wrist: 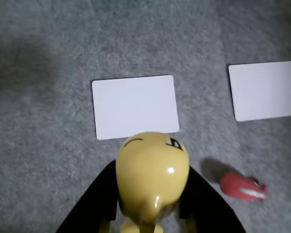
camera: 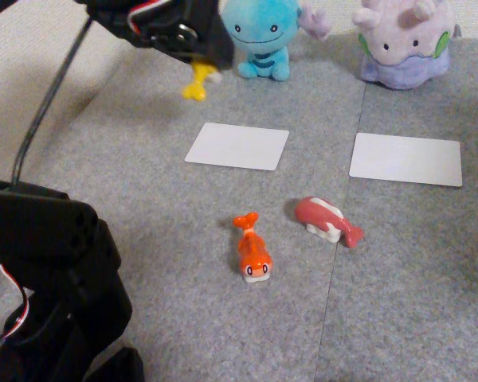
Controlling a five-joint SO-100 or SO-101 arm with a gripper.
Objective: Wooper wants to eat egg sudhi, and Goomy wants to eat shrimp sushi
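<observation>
The black two-finger hand [camera: 201,70] hangs high at 11 o'clock in the fixed view. It is clamped on the small bright yellow toy egg sushi [wrist: 153,177]; in the wrist view one black finger [wrist: 94,204] presses each side of its glossy body. In the fixed view only its yellow knobbed tail [camera: 196,83] hangs below the hand, above the grey carpet worktop [camera: 143,239] and not touching it.

The round light-blue Wooper plush [camera: 263,36] with the smiling face sits at 12 o'clock in the fixed view, just beside the hand. The pale lilac Goomy plush [camera: 402,40] with green cheek spots sits at 1 o'clock, well apart from the blue one.

There are no real containers, only two flat white rectangular cards, and nothing lies on them. One white card [camera: 237,146] lies in front of the blue plush, and in the wrist view it [wrist: 135,107] is just beyond the yellow toy. The other white card [camera: 406,159] lies in front of the lilac plush.

The small bright orange toy shrimp sushi [camera: 252,248] with forked tail and two black dot eyes lies near the centre of the fixed view, on the carpet. The pink-red toy sushi with white stripes [camera: 328,220] lies just beside it at 3 o'clock, not touching.

I can read no writing or brand.
</observation>
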